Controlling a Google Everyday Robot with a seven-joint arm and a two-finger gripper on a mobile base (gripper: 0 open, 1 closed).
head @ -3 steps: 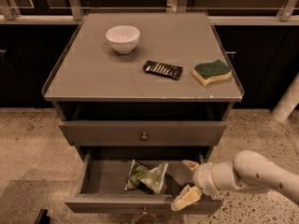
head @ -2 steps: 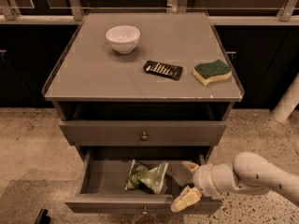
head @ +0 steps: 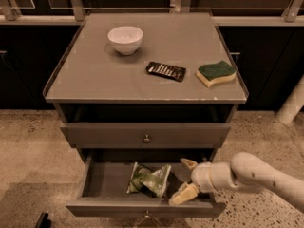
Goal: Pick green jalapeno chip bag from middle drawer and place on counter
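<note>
The green jalapeno chip bag (head: 149,178), crumpled green and white foil, lies on the floor of the open middle drawer (head: 102,177), near the centre. My gripper (head: 184,179) is inside the drawer at its right side, just right of the bag and apart from it. Its two pale fingers (head: 183,195) are spread open and hold nothing. The counter (head: 95,72) is the grey cabinet top above.
On the counter stand a white bowl (head: 125,38), a small dark striped wrapper (head: 166,71) and a green-and-yellow sponge (head: 216,73). The front of a partly open grey drawer with a round knob (head: 147,138) sits above the open drawer. A white post (head: 293,103) stands at the right.
</note>
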